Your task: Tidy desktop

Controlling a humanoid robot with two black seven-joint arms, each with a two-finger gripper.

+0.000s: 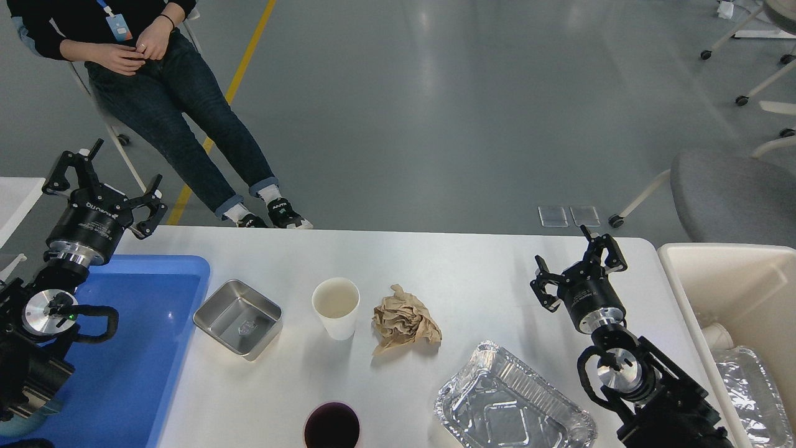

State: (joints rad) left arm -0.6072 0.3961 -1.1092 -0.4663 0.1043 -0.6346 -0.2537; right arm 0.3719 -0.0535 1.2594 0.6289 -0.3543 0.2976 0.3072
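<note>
Desktop [472, 261] is spanning the middle of the head view, w/ five loose items sitting on it. Steel pan [238, 318] is lying near the left edge, just beside the blue tray [155, 348]. White paper cup [336, 307] is standing upright at centre; crumpled brown paper [404, 322] is lying just to its right, close but apparently not touching. Foil tray [513, 401] is sitting at near right. Dark cup [332, 426] is partly cut off at the near edge, contents unclear. Cream bin [678, 261] at far right is already holding what looks like foil/clear waste.

Left gripper [106, 180] is hanging above the tray's far-left corner, fingers spread, holding nothing. Right gripper [575, 267] is hovering over the right part of the table, also spread wide and carrying nothing.

Judgement: robot is sitting between picks, no item in hand. Next move prob. calls for the right arm to be reaching left and down onto the paper wad or the foil tray, closing on it, then carrying it to the bin. The wad should compress easily.
</note>
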